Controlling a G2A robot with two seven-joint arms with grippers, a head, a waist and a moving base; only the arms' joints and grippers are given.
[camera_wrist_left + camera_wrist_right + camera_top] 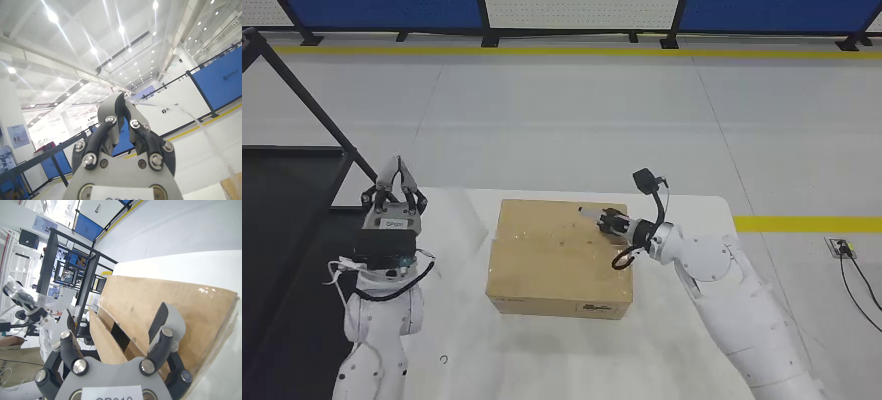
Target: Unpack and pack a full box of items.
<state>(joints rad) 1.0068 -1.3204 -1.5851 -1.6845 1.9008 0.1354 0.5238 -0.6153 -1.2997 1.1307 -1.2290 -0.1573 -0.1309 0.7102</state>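
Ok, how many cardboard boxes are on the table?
1. The cardboard box sits mid-table, right gripper over its far right part; left gripper, left of it, holds clear tape. Any inside are hidden.

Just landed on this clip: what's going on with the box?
A two-armed robot is working at opening a cardboard box on the white table. The left gripper, raised beside the box, has its fingers shut on a clear strip, probably tape, which trails down toward the box. The right gripper is open over the box top, its fingers straddling the top flaps, which stand slightly apart with a dark gap between them.
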